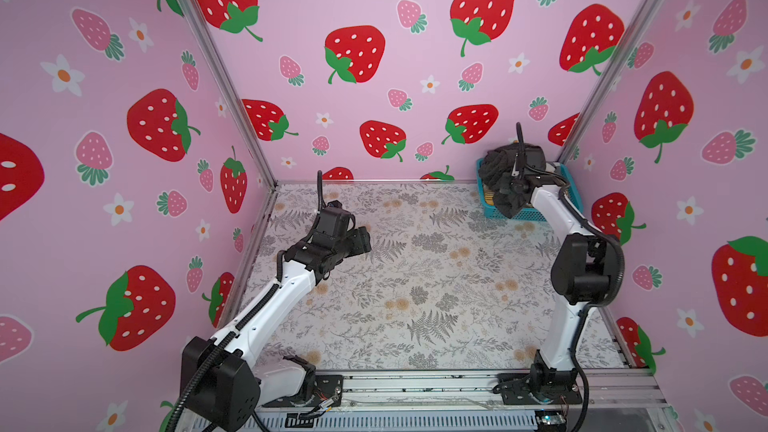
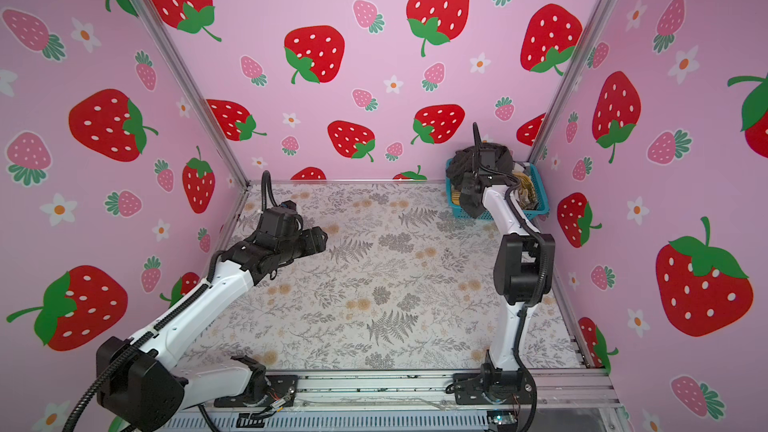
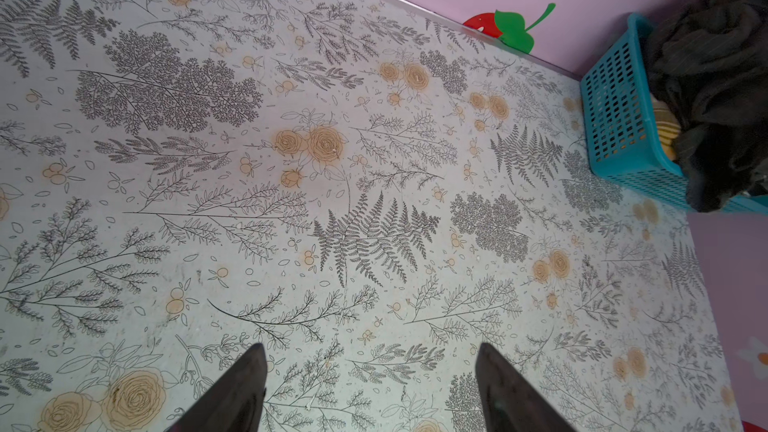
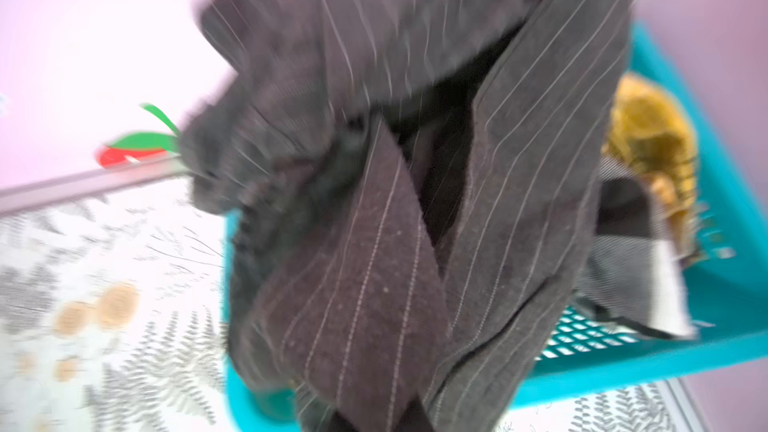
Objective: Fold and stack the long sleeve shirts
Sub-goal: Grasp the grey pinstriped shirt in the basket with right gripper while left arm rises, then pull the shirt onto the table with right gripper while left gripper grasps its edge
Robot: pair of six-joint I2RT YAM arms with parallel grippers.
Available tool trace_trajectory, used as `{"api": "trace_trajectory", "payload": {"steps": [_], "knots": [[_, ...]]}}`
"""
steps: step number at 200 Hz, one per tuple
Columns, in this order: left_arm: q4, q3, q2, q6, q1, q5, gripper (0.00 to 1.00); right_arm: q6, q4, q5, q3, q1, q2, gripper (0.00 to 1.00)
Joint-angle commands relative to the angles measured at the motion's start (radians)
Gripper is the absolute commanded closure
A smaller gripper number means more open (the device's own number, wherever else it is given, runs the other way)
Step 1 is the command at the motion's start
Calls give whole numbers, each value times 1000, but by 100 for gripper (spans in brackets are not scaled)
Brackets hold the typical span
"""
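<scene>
A: Right gripper [image 1: 509, 188], position?
B: Down in the turquoise mesh basket [image 1: 536, 214], which is at the far right corner of the table [image 1: 415, 292]. Tips are buried in cloth. It is clenched on the charcoal pinstripe shirt [image 4: 374, 284], and bands of the fabric run straight toward the wrist camera.
A: And the shirt itself?
B: Bunched high over the basket. One dark flap hangs across the near rim. The wrist view is blurred.
A: Other shirts?
B: The mustard plaid shirt [image 4: 648, 139] and the black-and-white checked shirt [image 4: 619, 284] are both inside the basket, lying under the charcoal one.
A: Left gripper [image 3: 370, 353]?
B: Released. Fingers [image 3: 249, 388] are spread wide with only the fern-and-rose tabletop showing between them. It hovers over the left part of the table, well apart from the basket, and points toward the middle.
</scene>
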Motion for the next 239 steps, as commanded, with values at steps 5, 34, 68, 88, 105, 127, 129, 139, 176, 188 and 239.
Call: {"api": "trace_trajectory", "payload": {"steps": [5,34,68,88,105,127,129,139,176,188,239], "knots": [[-62,63,-5,-35,-2,-16,22,-93,77,-35,113,61,-176,100],[-123,80,-53,-66,-2,-70,22,-201,89,-86,211,197,-286,100],[-229,129,-115,-60,0,-110,22,-270,111,-93,274,438,-371,100],[-289,157,-156,-59,1,-116,22,-226,134,-92,255,548,-405,100],[-312,158,-202,-66,0,-133,23,-171,170,-114,169,627,-438,100],[-340,142,-253,-85,2,-155,22,-76,273,-98,-65,736,-492,100],[-345,141,-257,-86,2,-156,22,-68,282,-99,-89,745,-495,100],[-358,130,-275,-94,2,-160,22,-22,325,-93,-206,794,-508,99],[-381,45,-316,-125,5,-153,19,156,351,-40,-496,930,-452,8],[-385,32,-315,-134,6,-139,19,193,273,31,-513,960,-429,7],[-295,-18,-237,-147,4,-6,18,334,43,305,-667,907,-574,6]]}}
